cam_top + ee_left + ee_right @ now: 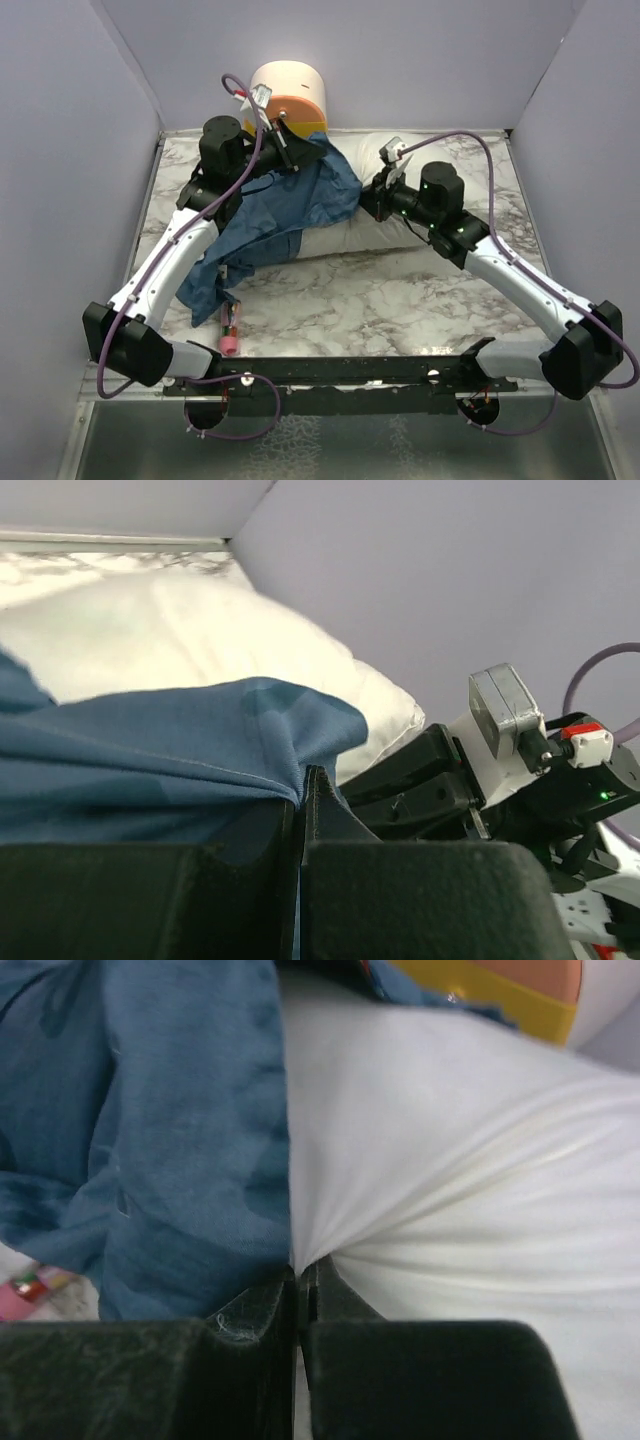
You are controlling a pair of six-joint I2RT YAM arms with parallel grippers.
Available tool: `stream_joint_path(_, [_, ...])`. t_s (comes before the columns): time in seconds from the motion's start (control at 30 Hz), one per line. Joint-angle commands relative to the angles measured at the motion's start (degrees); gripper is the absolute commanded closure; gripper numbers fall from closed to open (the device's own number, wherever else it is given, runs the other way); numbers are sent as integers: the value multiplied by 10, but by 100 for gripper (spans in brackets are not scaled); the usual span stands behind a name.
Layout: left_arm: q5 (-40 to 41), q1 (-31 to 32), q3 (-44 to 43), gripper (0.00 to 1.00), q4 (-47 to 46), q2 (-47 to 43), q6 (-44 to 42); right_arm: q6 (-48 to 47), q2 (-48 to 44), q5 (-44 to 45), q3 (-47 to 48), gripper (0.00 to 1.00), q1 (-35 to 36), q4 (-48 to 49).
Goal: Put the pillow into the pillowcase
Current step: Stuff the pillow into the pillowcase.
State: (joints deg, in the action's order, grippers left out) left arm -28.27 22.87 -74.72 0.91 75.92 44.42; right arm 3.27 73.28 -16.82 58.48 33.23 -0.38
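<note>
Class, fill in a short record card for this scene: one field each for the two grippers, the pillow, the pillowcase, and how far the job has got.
left gripper: shut on an edge of the pillowcase
right gripper: shut, pinching the pillow right beside the pillowcase's edge
pillow: lying on the marble table, its right part uncovered
pillowcase: draped over the pillow's left end
progress: pillow not yet fully inside

Cream-and-orange cylinder (pixel 291 88), marble table (pixel 400 300)
</note>
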Motion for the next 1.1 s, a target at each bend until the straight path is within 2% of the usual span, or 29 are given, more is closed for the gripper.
stream_joint_path(0.0, [-121, 4, -99, 100, -93, 28, 72, 92, -57, -83, 92, 99, 9, 107])
stream_joint_path(0.17, [-174, 7, -142, 100, -169, 52, 137, 115, -59, -76, 149, 99, 10, 99])
stream_joint_path(0.27, [-174, 1, -112, 100, -171, 56, 132, 149, -56, -85, 148, 99, 10, 111])
stream_joint_path(0.33, [-171, -11, -56, 100, -175, 65, 146, 168, -54, -73, 114, 99, 10, 122])
stream_joint_path(0.43, [-152, -33, 11, 100, -179, 90, 171, 211, -59, -16, 47, 99, 10, 124])
stream_joint_path(0.53, [-107, -43, 15, 99, -140, 117, 144, 259, -50, 91, -8, 99, 10, 80])
stream_joint_path(0.63, [-54, -45, -52, 87, -59, 149, 94, 285, -26, 157, -37, 99, 10, 63])
stream_joint_path(0.77, [54, -50, -175, 44, 70, 154, -29, 289, 20, 203, -15, 99, 9, 60])
stream_joint_path(0.83, [116, -51, -206, 29, 113, 131, -96, 284, 54, 212, 13, 99, 7, 57])
stream_joint_path(0.87, [139, -52, -207, 25, 124, 113, -126, 283, 71, 212, 28, 99, 5, 51])
stream_joint_path(0.93, [152, -54, -198, 23, 140, 69, -177, 282, 100, 208, 58, 99, 2, 43])
stream_joint_path(1.07, [69, -49, -173, 24, 174, 2, -279, 287, 130, 190, 84, 99, -7, 46])
